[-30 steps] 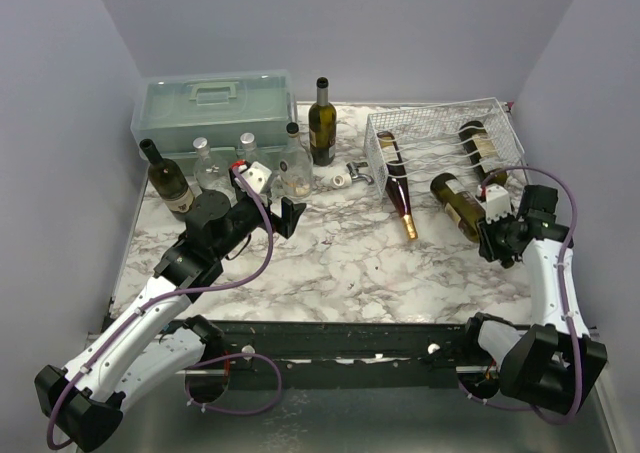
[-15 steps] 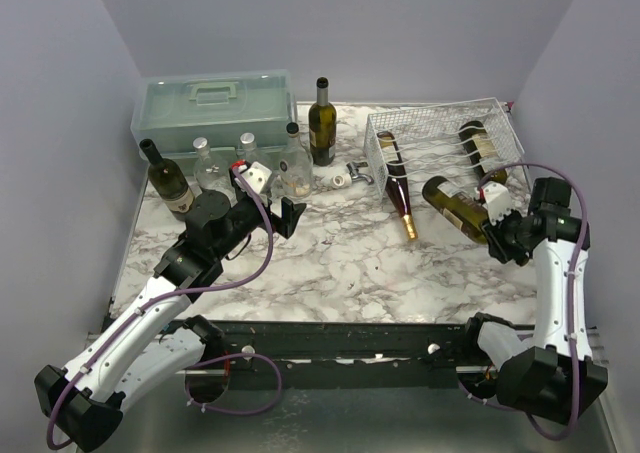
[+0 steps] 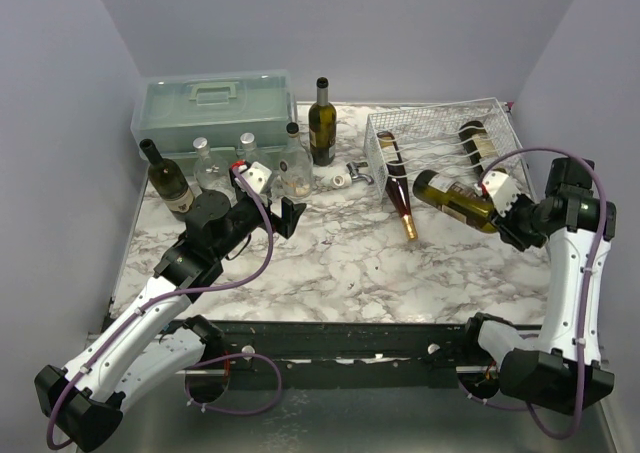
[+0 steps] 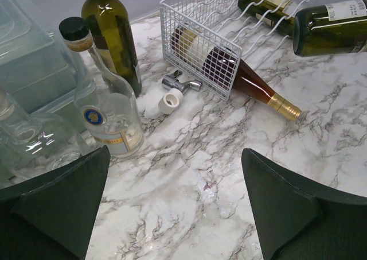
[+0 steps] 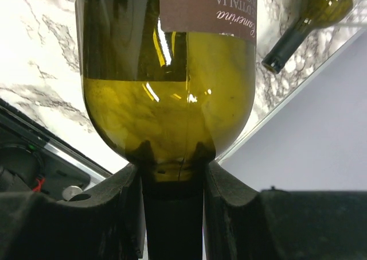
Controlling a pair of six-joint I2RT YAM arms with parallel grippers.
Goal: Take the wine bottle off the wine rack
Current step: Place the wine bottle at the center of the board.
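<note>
My right gripper (image 3: 508,216) is shut on the neck of a green wine bottle (image 3: 452,197), which hangs roughly level above the marble just in front of the white wire wine rack (image 3: 440,131). In the right wrist view the bottle's shoulder (image 5: 166,99) fills the frame and the right gripper (image 5: 172,171) pinches its dark neck. A gold-necked bottle (image 3: 397,183) pokes out of the rack's front, and another green bottle (image 3: 478,143) lies inside. My left gripper (image 3: 290,213) stands open over bare marble, apart from everything; the left wrist view shows the left gripper (image 4: 175,197), the rack (image 4: 195,19) and the held bottle (image 4: 330,22).
A pale green toolbox (image 3: 215,103) stands at the back left. In front of it are a dark bottle (image 3: 168,181) and clear bottles (image 3: 294,163). An upright dark bottle (image 3: 321,123) stands beside the rack, with a small metal tap (image 3: 350,176) lying near it.
The right arm has risen and swung to the right, carrying the green bottle up and nearer to level. The left arm has not moved.
</note>
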